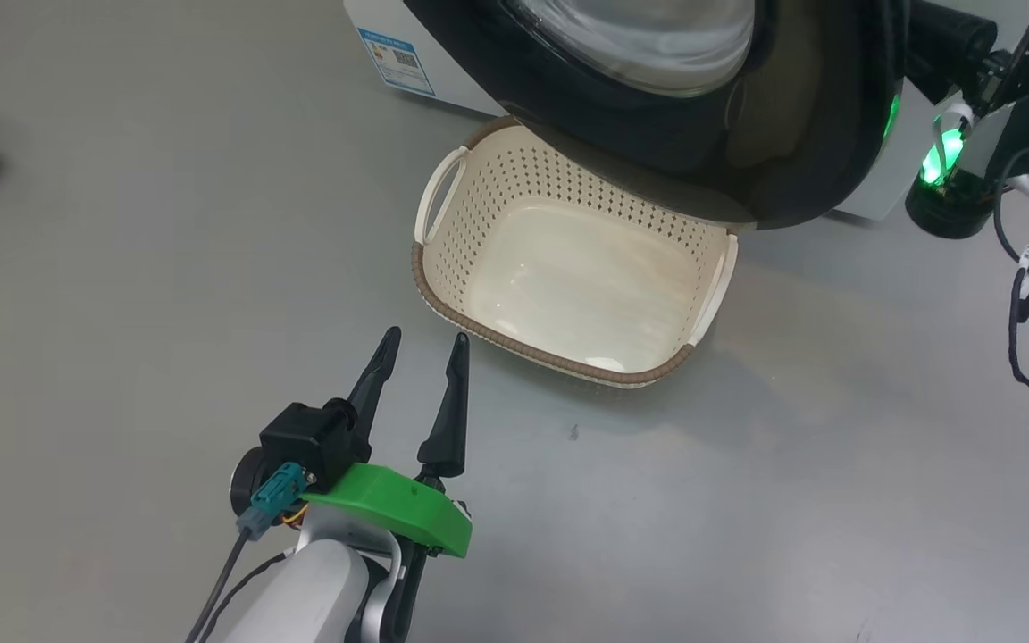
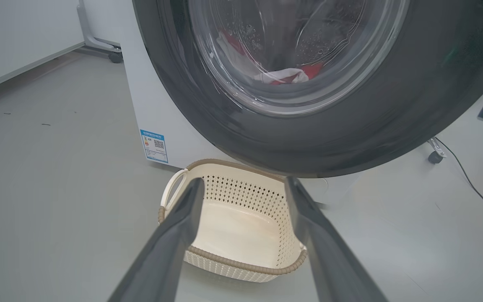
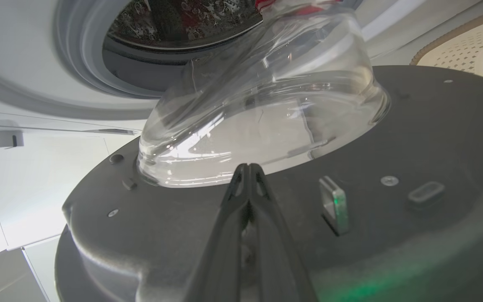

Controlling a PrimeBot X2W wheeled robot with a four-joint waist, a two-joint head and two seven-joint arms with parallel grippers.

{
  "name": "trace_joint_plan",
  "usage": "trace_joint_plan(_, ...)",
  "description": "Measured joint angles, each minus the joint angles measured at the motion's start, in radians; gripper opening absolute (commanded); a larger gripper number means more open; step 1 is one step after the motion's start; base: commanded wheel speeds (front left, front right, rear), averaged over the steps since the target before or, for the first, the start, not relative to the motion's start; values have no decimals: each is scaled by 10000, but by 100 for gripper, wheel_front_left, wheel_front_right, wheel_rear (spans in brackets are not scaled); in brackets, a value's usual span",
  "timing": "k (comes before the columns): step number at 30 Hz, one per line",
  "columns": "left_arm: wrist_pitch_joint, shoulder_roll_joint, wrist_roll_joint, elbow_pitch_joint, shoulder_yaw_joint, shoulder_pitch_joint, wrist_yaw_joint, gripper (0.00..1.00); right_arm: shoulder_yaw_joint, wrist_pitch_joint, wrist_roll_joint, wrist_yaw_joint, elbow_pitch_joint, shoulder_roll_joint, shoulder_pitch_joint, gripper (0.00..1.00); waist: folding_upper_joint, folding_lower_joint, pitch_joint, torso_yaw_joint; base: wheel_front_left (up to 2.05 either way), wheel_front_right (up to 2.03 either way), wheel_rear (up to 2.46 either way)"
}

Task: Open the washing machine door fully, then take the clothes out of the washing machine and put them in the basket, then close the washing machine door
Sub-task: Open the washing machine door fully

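Well, the washing machine door (image 2: pixel 350 142) is only part way open: it swings out from the washing machine (image 2: pixel 141 105) and hangs over the far end of the basket (image 1: pixel 514 179). The clothes (image 2: pixel 285 76), red and white, lie inside the drum and show through the door's glass. The basket stands on the floor (image 1: pixel 121 268) right in front of the machine, with nothing in it. The right gripper (image 3: pixel 247 167) has its two fingers pressed tight together with nothing between them. Its tips are at the inner side of the door, beside the glass bowl, but I cannot tell if they touch it. The left gripper (image 1: pixel 426 336) is wide apart and holds nothing; it hangs over the floor just beside the basket's near left corner. So I think the first step is half done. The door needs more of a push, then the clothes must go into the basket, and last the door must be shut.
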Motion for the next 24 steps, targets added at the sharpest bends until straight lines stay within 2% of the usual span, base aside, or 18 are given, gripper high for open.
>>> trace_joint_plan(24,0,6,174,217,8,394,0,100,378,299,104,0,-15,669,1296,0,0,0,-886,-322,0,0,0)
